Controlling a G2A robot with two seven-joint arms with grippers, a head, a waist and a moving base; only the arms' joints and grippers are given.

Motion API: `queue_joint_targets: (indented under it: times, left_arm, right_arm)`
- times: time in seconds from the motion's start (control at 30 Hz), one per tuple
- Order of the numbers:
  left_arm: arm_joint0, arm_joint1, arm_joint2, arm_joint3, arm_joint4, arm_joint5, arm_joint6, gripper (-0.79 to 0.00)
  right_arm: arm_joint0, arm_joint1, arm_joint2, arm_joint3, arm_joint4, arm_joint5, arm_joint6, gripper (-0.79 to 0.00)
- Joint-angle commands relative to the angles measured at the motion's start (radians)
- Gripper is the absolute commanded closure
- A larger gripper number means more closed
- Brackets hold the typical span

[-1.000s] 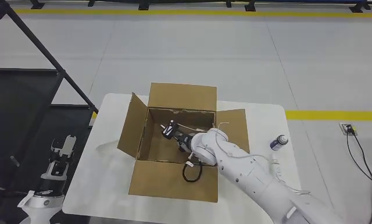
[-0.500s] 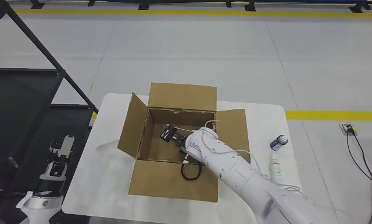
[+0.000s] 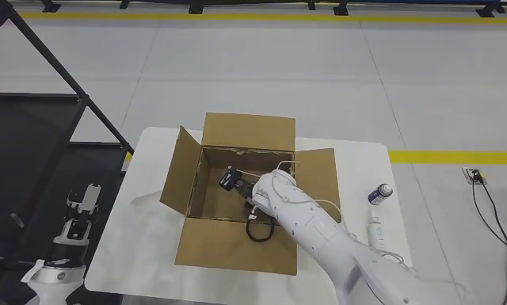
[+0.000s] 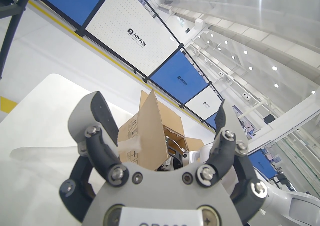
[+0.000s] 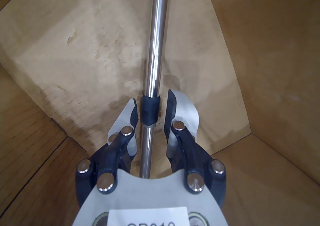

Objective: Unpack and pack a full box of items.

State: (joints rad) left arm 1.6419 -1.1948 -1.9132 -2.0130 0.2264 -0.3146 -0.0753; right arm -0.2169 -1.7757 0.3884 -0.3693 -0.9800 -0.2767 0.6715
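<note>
**Right gripper astride a metal rod inside the open box**

Nearest the robot, the left gripper sits off the left edge of the white table, well apart from everything on it. Its jaws are spread wide with nothing between them. In its own wrist view, a raised side flap of the box shows farther off between the two dark pads.

Next comes the cardboard box, which stands in the middle of the table with all four flaps folded outward. The near flap lies flat toward the robot, and the right arm passes over it and down into the box.

Inside the box, the right gripper is low, close to the brown cardboard floor. Its jaws are set narrow, one on each side of a polished metal rod. The pads are level with a black band that wraps the rod. A thin sliver of gap shows between each pad and the band, so the pads sit just beside the rod rather than pressing on it. The rod runs straight out from the palm, between the fingers, toward the far part of the box floor. Whether it rests on the cardboard cannot be told.

Farther along the right side of the table, a slim white object lies just beside the arm. A small dark bottle sits a little beyond it, near the table's right edge and apart from the box.
</note>
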Motion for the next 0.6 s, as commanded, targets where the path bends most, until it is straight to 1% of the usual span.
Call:
queue_joint_targets:
  times: [0.0, 0.17, 0.3, 0.43, 0.57]
  left_arm:
    - [-0.003, 0.000, 0.001, 0.000, 0.004, 0.002, -0.002, -0.785]
    - [-0.010, -0.001, 0.005, 0.002, 0.010, 0.006, -0.012, -0.785]
    - [-0.021, 0.000, 0.014, 0.002, 0.020, 0.008, -0.027, -0.785]
    - [-0.036, 0.000, 0.026, 0.000, 0.029, 0.011, -0.039, -0.785]
    - [-0.050, 0.000, 0.038, 0.000, 0.036, 0.014, -0.049, -0.785]
  right_arm:
    - [0.004, -0.003, 0.005, 0.008, -0.001, -0.006, -0.009, -0.283]
    - [0.012, 0.000, 0.017, 0.006, -0.011, -0.022, -0.013, -0.308]
    - [0.010, 0.015, 0.033, -0.023, -0.016, -0.045, -0.001, -0.299]
    - [0.000, 0.043, 0.056, -0.087, -0.027, -0.060, -0.003, -0.292]
    - [-0.027, 0.091, 0.099, -0.205, -0.046, -0.051, 0.003, -0.283]
